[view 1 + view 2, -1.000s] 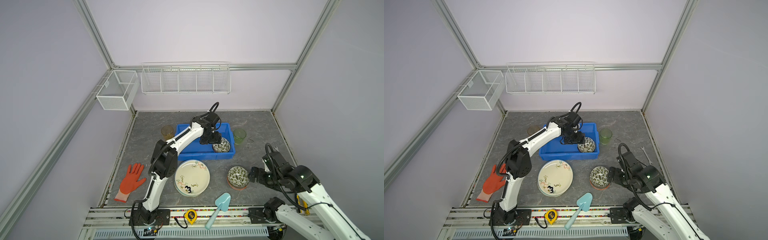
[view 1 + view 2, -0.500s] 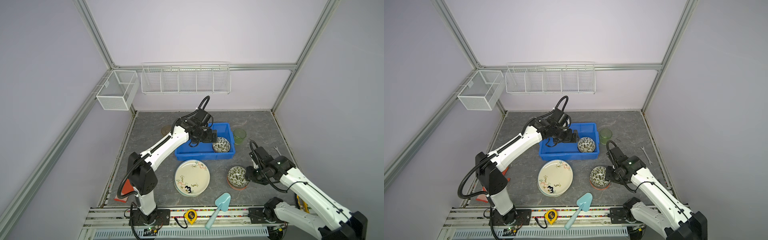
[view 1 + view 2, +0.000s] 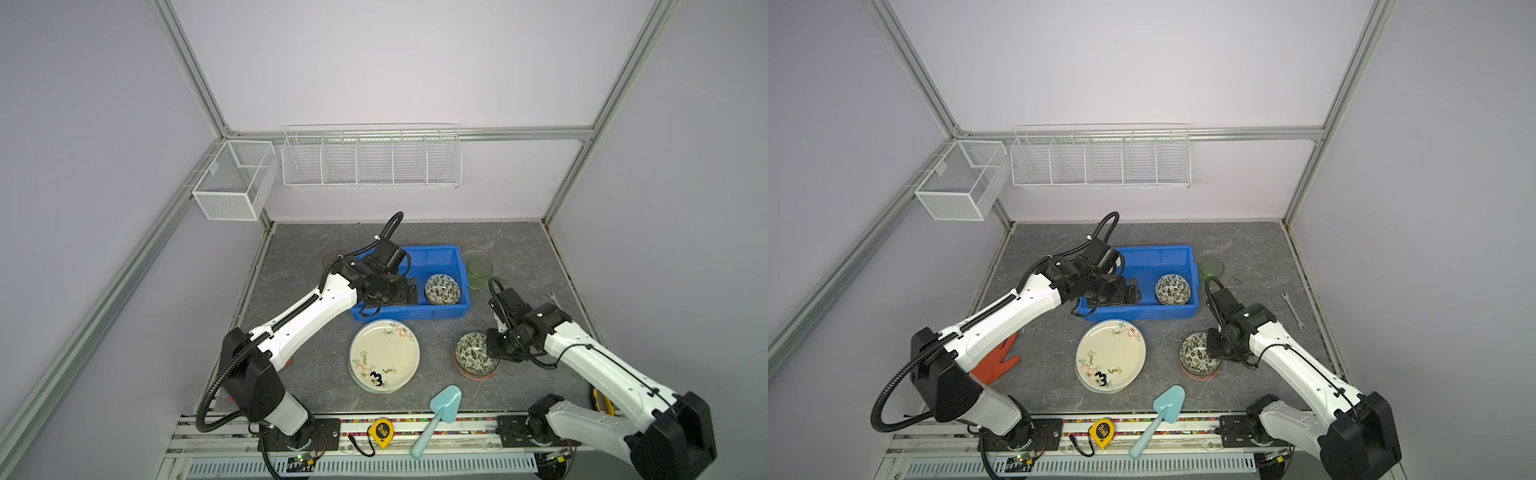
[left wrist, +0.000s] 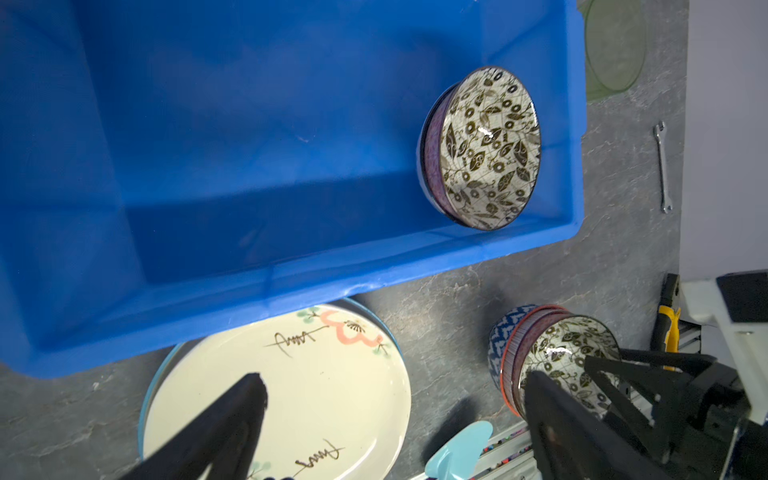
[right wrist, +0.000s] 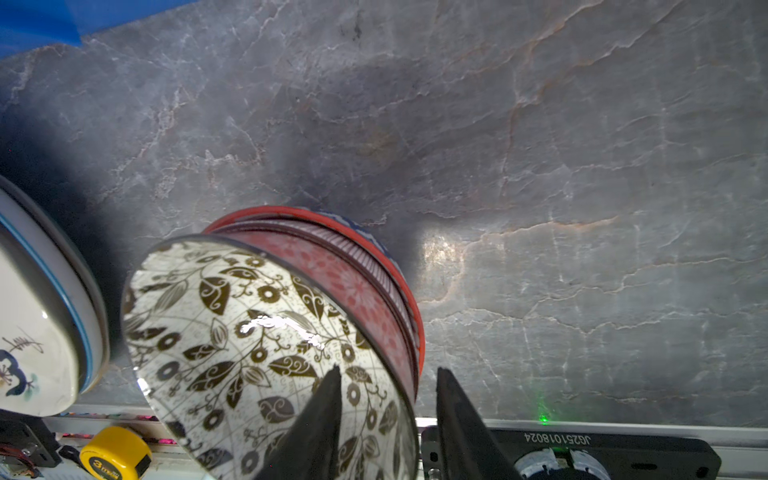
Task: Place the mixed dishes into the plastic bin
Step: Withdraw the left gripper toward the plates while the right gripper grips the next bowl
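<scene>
The blue plastic bin (image 3: 415, 316) (image 3: 1142, 313) (image 4: 291, 270) holds one leaf-patterned bowl (image 3: 442, 287) (image 3: 1173, 289) (image 4: 486, 149) at its right end. My left gripper (image 3: 409, 291) (image 3: 1131, 293) (image 4: 395, 382) hangs open and empty over the bin, left of that bowl. A stack of patterned bowls (image 3: 471, 357) (image 3: 1196, 357) (image 5: 249, 332) stands front right. My right gripper (image 3: 492, 347) (image 3: 1212, 349) (image 5: 388, 374) straddles the top bowl's rim, one finger inside, one outside, with a gap at the outer finger. Stacked plates (image 3: 384, 355) (image 3: 1111, 355), cream doodled on top, lie before the bin. A green cup (image 3: 479, 272) stands right of it; an amber cup (image 3: 330, 259) shows behind my left arm.
A light-teal scoop (image 3: 440, 409) and a yellow tape measure (image 3: 381, 432) lie at the front edge. An orange glove (image 3: 998, 361) lies left under my left arm, a wrench (image 3: 1292, 309) far right. White wire baskets (image 3: 370, 158) hang on the back wall.
My left gripper drew back leftwards from the bowl in the bin and opened wider. My right gripper moved onto the stack's top bowl and its jaws narrowed round the rim.
</scene>
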Robot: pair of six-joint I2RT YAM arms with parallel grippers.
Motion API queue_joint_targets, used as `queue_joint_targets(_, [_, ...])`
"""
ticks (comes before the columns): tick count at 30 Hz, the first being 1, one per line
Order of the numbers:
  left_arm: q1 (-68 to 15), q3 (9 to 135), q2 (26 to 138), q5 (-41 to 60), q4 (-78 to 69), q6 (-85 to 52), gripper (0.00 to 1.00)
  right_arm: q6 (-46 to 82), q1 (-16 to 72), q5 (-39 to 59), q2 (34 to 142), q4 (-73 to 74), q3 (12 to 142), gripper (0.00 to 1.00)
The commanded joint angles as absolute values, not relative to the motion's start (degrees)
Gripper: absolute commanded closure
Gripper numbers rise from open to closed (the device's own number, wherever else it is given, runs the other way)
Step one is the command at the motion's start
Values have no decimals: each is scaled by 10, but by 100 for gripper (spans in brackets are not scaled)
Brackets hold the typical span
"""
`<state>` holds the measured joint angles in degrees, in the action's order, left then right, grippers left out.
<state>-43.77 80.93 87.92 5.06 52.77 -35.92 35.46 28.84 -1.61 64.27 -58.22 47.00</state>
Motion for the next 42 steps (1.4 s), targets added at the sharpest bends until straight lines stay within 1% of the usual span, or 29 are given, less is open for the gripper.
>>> queue_joint_targets(1, [-437,792,851,34,528,-372,3,344,283,-8,647,-577,470,64])
queue_joint_targets(8, [-437,759,824,29,538,-381,2,334,283,-3,652,-578,476,71])
queue_joint_targets(11, [-437,747,811,26,539,-384,2,331,282,-3,649,-586,482,78])
queue_joint_targets(23, [-438,716,786,34,541,-402,0,325,283,1,635,-602,500,93])
queue_joint_targets(29, [-446,715,783,54,530,-417,1,331,283,1,618,-613,508,93])
queue_joint_targets(32, [-464,719,786,62,516,-430,1,333,283,4,609,-620,526,93])
queue_joint_targets(35, [-495,734,801,59,505,-443,1,334,284,13,603,-625,538,93])
queue_joint_targets(42, [-575,793,873,62,475,-459,1,336,292,23,606,-635,573,93])
